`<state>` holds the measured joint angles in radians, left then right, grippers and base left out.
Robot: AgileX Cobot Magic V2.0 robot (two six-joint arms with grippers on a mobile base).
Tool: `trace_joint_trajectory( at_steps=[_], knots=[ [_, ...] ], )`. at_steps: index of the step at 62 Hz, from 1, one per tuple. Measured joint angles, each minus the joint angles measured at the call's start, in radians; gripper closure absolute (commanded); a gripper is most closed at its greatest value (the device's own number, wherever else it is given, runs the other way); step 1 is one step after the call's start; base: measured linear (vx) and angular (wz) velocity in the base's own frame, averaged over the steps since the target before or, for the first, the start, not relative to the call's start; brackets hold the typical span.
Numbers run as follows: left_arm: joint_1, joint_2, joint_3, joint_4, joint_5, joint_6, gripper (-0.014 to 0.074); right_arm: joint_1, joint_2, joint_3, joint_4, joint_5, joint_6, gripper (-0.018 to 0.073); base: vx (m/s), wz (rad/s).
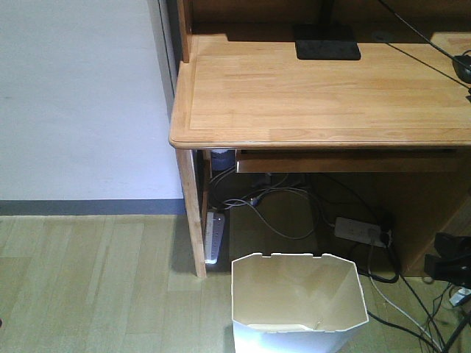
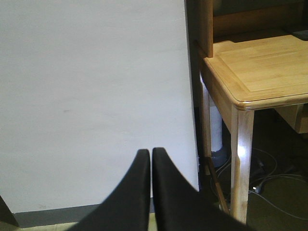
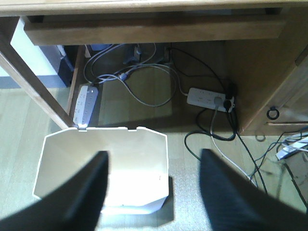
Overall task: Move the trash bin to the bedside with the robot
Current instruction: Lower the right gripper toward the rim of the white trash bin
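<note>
front view: a white plastic trash bin with an octagonal notched rim [image 1: 294,294] stands upright on the pale wood floor [image 1: 88,279] at the bottom edge. it is just in front of a light-brown wooden desk [image 1: 324,88]. its cream inside is empty. part of the right gripper shows at the right edge, and no bed is in sight.

left wrist view: the left gripper [image 2: 149,152] is pressed closed, with only a hairline between its thin black tips and nothing caught there. it faces a bare white wall [image 2: 91,96], with the desk corner off to its right. the trash bin is not in this view.

right wrist view: the right gripper [image 3: 154,156] is spread wide and holds nothing. it looks down on the trash bin, which sits below and slightly to its left. one prong lies over the bin's open mouth and the other over the floor beyond the bin's right wall, so that wall falls between the jaws. a white power strip [image 3: 207,97] and loose cables [image 3: 144,82] lie under the desk behind.

the right arm is clearly the nearer one. a straight descent looks likely to bring its jaws around the right rim wall.
</note>
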<state>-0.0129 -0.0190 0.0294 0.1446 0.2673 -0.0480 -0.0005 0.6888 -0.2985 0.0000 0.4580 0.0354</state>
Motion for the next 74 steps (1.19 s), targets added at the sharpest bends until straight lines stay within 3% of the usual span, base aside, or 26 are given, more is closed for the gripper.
trace_joint_trajectory(
  at_steps=[21, 42, 61, 74],
  knots=[
    [0.000, 0.000, 0.000, 0.000, 0.000, 0.000, 0.0602, 0.000, 0.063, -0.074, 0.000, 0.089, 0.010, 0.0028, 0.00, 0.00],
    [0.000, 0.000, 0.000, 0.000, 0.000, 0.000, 0.0602, 0.000, 0.443, -0.271, 0.000, 0.163, 0.015, 0.0028, 0.00, 0.00],
    [0.000, 0.000, 0.000, 0.000, 0.000, 0.000, 0.0602, -0.007, 0.849, -0.411, 0.000, 0.088, -0.020, 0.0028, 0.00, 0.00],
    [0.000, 0.000, 0.000, 0.000, 0.000, 0.000, 0.0602, -0.081, 1.085, -0.470, 0.047, -0.009, -0.098, 0.0028, 0.00, 0.00]
  ],
)
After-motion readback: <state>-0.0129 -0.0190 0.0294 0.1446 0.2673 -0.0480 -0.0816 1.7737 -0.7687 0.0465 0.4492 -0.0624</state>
